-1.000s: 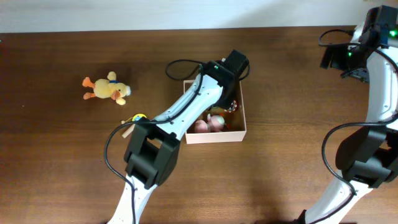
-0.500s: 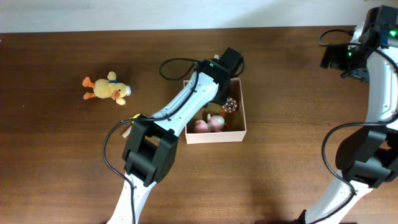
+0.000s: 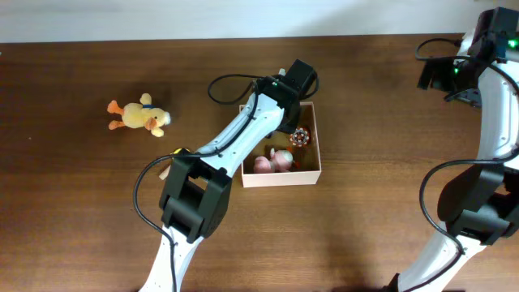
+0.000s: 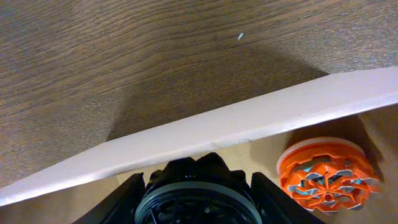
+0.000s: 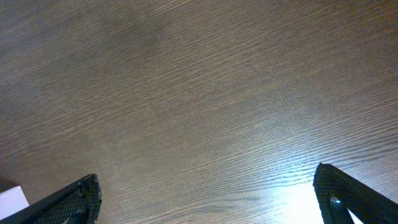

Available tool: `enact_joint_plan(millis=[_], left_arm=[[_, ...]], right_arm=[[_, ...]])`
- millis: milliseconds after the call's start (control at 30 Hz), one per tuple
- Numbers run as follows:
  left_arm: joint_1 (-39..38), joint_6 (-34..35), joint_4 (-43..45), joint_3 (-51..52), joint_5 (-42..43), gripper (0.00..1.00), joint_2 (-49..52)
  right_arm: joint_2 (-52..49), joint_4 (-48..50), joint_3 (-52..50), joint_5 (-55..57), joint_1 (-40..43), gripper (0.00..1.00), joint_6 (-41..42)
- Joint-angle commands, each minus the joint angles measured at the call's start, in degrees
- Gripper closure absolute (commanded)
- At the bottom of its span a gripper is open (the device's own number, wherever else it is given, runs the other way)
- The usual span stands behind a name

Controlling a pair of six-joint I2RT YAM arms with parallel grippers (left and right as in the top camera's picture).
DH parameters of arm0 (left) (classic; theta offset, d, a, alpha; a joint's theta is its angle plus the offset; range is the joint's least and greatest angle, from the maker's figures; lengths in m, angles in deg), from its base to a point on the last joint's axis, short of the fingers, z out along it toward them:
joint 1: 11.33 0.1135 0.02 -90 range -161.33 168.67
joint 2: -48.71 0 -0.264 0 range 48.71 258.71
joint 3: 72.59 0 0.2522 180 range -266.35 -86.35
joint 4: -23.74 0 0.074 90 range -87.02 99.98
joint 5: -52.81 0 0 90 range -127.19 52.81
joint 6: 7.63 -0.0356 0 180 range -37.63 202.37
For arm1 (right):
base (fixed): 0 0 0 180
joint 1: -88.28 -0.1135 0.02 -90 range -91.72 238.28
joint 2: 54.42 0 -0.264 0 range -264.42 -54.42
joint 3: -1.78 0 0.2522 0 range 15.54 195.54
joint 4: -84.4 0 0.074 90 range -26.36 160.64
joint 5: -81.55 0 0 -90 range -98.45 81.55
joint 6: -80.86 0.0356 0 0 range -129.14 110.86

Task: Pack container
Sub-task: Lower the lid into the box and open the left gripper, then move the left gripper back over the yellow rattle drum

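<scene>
1. The desk (image 3: 81,211), dark wood, carries everything. My right wrist view shows only its grain, since my right claw (image 5: 206,177) hangs spread wide and empty at the upper right, I judge to keep clear.
2. My left arm (image 3: 243,138) reaches from lower centre up to the box's far edge.
3. The container (image 3: 318,154) sits at the overhead view's centre, open-topped, with pink toys (image 3: 274,161) inside.
4. The plush duck (image 3: 138,115) lies upper left, well apart and not yet packed.
5. My left claw (image 4: 198,177) is hidden overhead by my wrist. The wrist view shows its fingers flanking a dark ribbed round thing, and I cannot tell whether they pinch it.
6. The orange disc (image 4: 326,171) lies just inside the white wall. Overhead it is only a speckled dot.
</scene>
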Motion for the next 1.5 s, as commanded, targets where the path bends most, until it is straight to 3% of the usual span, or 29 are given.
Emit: enact_joint_plan(millis=[0,367,600,767,1100,1467], left_arm=[[0.15,0.79,-0.2,-1.07,1.29,0.73,0.31],[0.09,0.79,-0.24,-1.07,3.45,0.72,0.31],[0.09,0.76,-0.24,-1.07,3.45,0.32,0.31],[0.09,0.76,-0.22,-1.07,3.45,0.2,0.31],[0.09,0.74,-0.5,-1.18,3.48,0.19,0.15],[0.09,0.52,-9.05,-10.47,3.43,0.2,-4.92]], right_arm=[[-0.42,0.2,-0.37,-0.33,-0.22,0.01,0.11],[-0.42,0.17,-0.37,-0.33,-0.22,0.01,0.09],[-0.42,0.2,-0.37,-0.33,-0.22,0.01,0.11],[-0.42,0.17,-0.37,-0.33,-0.22,0.01,0.09],[-0.42,0.17,-0.37,-0.33,-0.22,0.01,0.11],[-0.42,0.17,-0.37,-0.33,-0.22,0.01,0.11]])
